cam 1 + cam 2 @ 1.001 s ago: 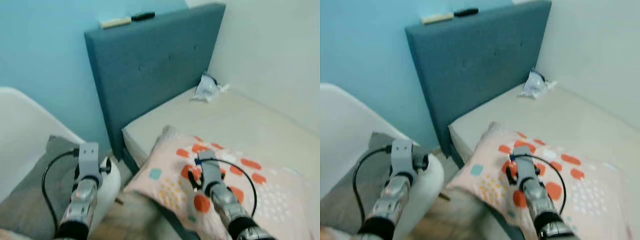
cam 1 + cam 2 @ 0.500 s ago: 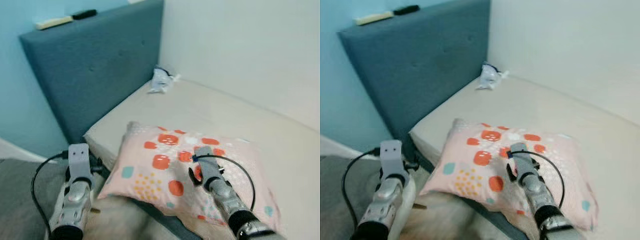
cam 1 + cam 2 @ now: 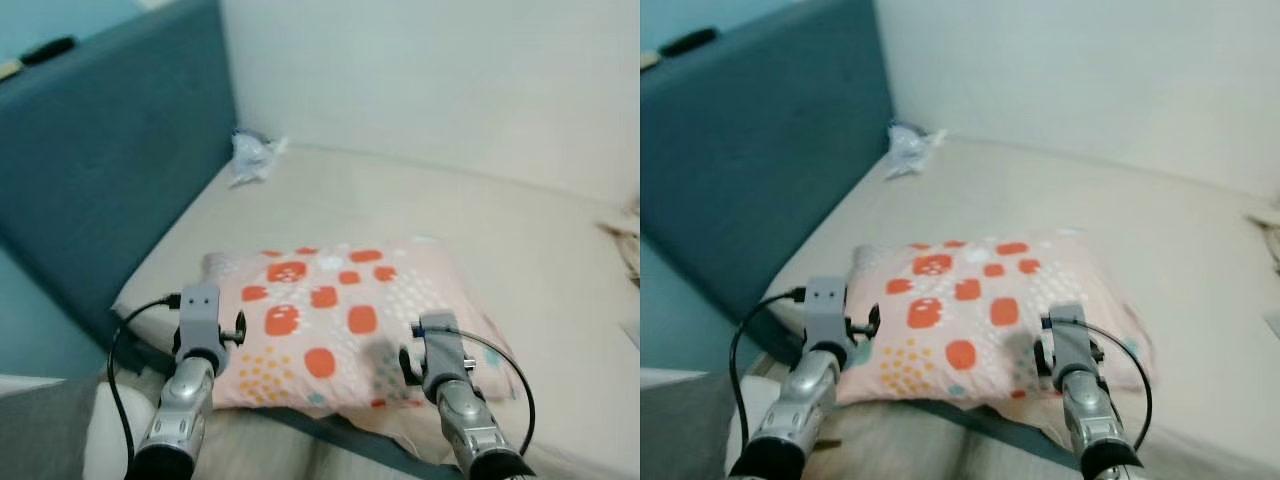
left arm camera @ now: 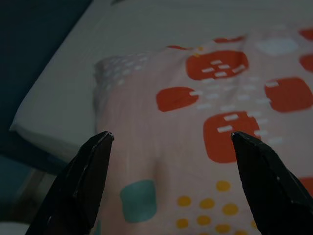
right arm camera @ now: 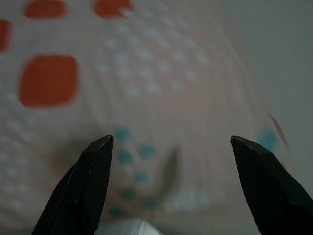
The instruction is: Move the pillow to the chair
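Observation:
A pale pink pillow [image 3: 340, 310] with orange patches and teal and yellow dots lies on the beige mattress [image 3: 420, 210] near its front edge. My left gripper [image 4: 168, 139] hangs open over the pillow's [image 4: 205, 127] near left corner, its fingers [image 4: 83, 181] wide apart and nothing between them. My right gripper [image 5: 168, 139] hovers open just above the pillow's [image 5: 146, 88] near right part. Both silver arms reach in from the bottom of the eye views, the left arm [image 3: 190, 370] and the right arm [image 3: 450, 385].
A dark blue headboard [image 3: 90, 170] stands at the left. A crumpled white bag [image 3: 250, 155] lies at the bed's head corner. A white wall [image 3: 430, 80] runs behind the bed. A grey cushion [image 3: 40, 430] and white chair edge [image 3: 115, 435] sit at the bottom left.
The camera has swung right, so the headboard and chair slid left in view. Both grippers now sit over the pillow's near edge, the left one having come across from above the chair.

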You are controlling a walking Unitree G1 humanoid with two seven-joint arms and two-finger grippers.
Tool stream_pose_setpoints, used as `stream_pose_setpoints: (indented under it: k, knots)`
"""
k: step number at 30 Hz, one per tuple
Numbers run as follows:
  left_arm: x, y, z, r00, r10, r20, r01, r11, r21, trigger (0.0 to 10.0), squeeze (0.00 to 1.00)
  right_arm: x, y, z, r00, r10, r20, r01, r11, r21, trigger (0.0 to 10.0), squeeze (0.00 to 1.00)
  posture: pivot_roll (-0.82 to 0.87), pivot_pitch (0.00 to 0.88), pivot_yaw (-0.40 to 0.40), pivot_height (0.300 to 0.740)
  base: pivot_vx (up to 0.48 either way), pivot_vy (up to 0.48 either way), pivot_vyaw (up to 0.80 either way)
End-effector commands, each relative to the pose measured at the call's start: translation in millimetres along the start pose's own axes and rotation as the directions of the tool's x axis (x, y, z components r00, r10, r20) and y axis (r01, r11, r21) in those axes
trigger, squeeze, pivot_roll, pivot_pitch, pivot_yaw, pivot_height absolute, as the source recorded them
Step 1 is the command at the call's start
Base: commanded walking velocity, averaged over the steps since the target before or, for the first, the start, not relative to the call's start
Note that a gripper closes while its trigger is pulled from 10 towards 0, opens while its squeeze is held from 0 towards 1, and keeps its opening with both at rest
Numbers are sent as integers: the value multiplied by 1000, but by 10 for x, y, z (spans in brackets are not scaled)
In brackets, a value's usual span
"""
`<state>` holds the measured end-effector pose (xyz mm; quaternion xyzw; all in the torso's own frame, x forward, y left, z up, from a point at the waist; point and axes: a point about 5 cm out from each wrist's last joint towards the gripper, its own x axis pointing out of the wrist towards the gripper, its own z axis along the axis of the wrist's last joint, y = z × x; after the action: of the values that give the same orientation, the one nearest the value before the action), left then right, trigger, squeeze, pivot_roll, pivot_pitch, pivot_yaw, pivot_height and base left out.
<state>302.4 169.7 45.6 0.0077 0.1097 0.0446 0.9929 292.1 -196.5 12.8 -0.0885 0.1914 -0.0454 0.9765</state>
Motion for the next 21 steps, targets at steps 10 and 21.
stream_pose_setpoints:
  k: [10, 21]
  knots:
    - [-4, 106, -89, 997, 62, -51, -63, 998, -14, 10000, 0, 8, -51, -16, 999, 35, -13, -35, 999, 8, 10000, 0, -3, 94, 18, 740, 0, 0, -800]
    - [-57, 178, -167, 987, 137, -80, -139, 990, -31, 10000, 0, 53, 189, 50, 984, 172, -39, -172, 985, 9, 10000, 0, 18, 79, -6, 740, 0, 0, -73]
